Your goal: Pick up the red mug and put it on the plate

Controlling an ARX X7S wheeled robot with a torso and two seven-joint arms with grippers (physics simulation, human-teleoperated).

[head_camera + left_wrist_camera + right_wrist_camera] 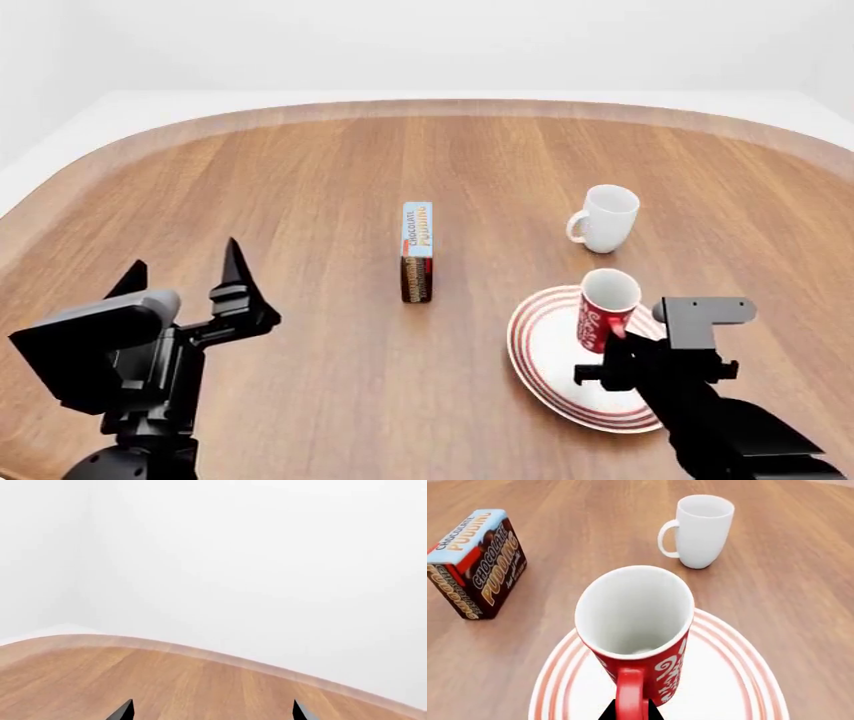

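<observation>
Red mug (607, 308): seen upright on the plate (547, 375), toward its far side — white inside, handle turned toward the right gripper (617, 352).
Right gripper: jaws are closed narrowly on the mug's handle, low on the mug.
Left gripper (187, 275): held above the bare bench (334, 180), well apart from everything — jaws spread wide, nothing between them.
White mug (606, 217): placed just beyond the plate.
Pudding box (418, 251): set on end, mid-bench.

White mug (607, 217) stands near plate (561, 385); box (418, 251) stands apart.
</observation>
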